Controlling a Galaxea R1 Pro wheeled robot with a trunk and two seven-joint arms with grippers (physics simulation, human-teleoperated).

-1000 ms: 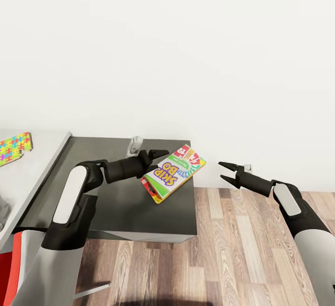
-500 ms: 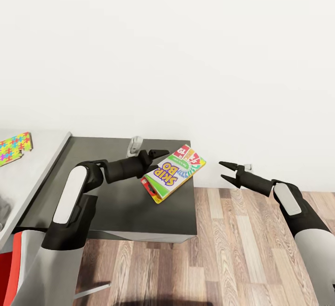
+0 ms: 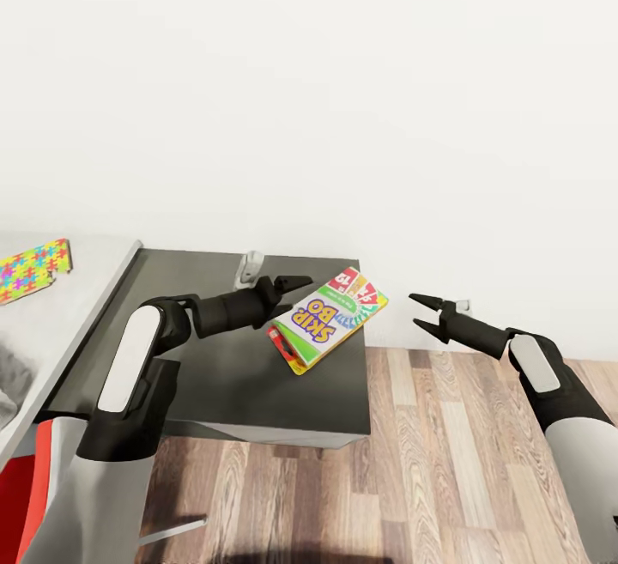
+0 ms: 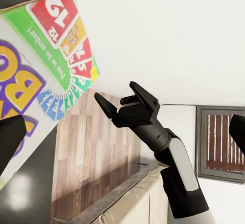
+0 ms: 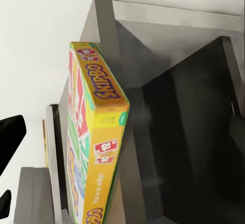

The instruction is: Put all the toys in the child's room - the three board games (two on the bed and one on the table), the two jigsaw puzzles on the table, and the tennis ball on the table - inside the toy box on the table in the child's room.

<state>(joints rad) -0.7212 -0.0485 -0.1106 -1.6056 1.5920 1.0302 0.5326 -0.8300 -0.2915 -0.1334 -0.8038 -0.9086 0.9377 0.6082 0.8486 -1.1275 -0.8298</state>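
My left gripper (image 3: 290,300) is open and empty beside the white-green SKIP-BO board game (image 3: 331,317), which lies on the right end of a dark grey cabinet (image 3: 215,384). In the left wrist view the printed face of the board game (image 4: 46,55) lies close, with one fingertip (image 4: 10,142) in front of it. My right gripper (image 3: 426,314) hangs open and empty to the right of the box, over the wood floor, and also shows in the left wrist view (image 4: 127,104). The right wrist view looks at the box's yellow edge (image 5: 99,147). A jigsaw puzzle (image 3: 33,268) lies on the pale grey table (image 3: 60,324) at far left.
A small grey fitting (image 3: 250,268) stands at the cabinet's back edge against the white wall. The wood-plank floor (image 3: 446,470) stretches to the right of and in front of the cabinet. A grey shape (image 3: 10,379) is cut off at the table's near left.
The whole picture has shifted slightly right, so the camera has turned a little. The left gripper is still open and empty beside the box; the right gripper stays open.
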